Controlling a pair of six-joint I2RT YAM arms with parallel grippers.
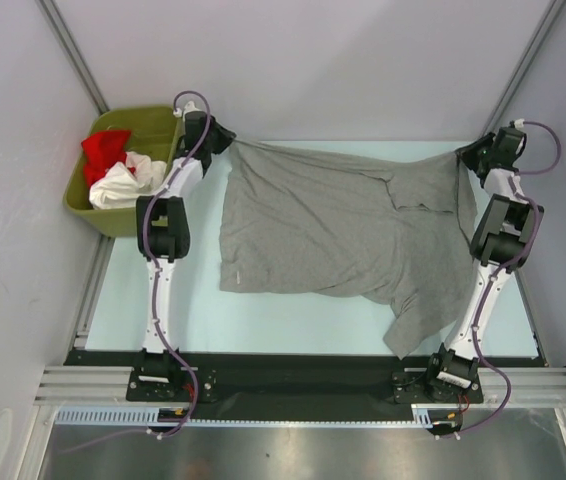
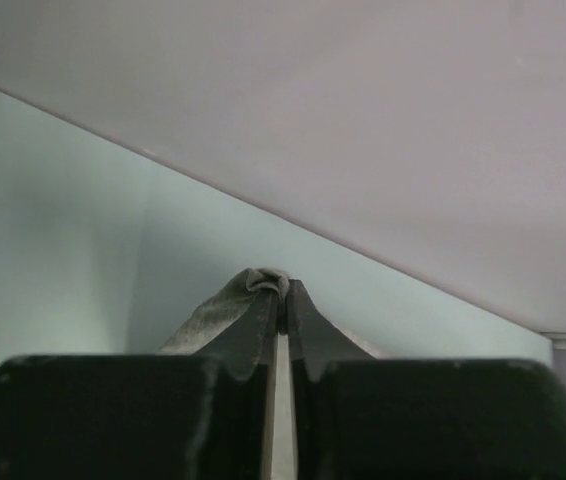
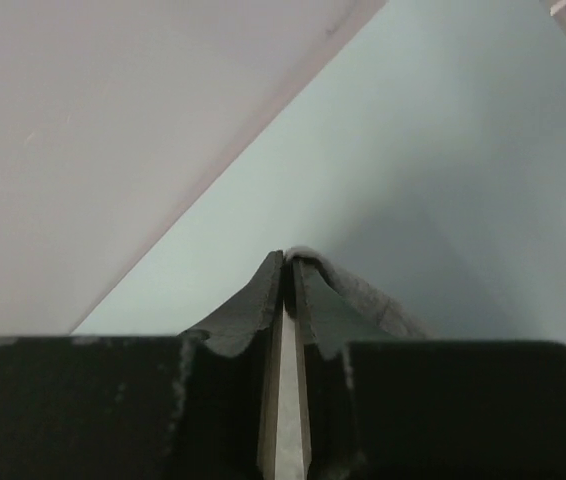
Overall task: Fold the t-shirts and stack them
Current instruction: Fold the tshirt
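A large heather-grey t-shirt (image 1: 333, 220) lies spread over the pale table, its far edge drawn taut between both grippers. My left gripper (image 1: 221, 140) pinches its far left corner. In the left wrist view the grey cloth (image 2: 225, 308) bunches over the tips of that gripper (image 2: 285, 290). My right gripper (image 1: 466, 152) grips the far right corner, where grey cloth (image 3: 368, 297) drapes off its tips (image 3: 288, 262). One part of the shirt hangs down toward the right arm's base. A red t-shirt (image 1: 103, 150) and a white t-shirt (image 1: 123, 185) lie crumpled in the bin.
An olive-green bin (image 1: 153, 112) stands at the far left, beside the left arm. Grey walls enclose the table (image 1: 293, 320) at the back and sides. A black rail runs along the near edge with the arm bases on it.
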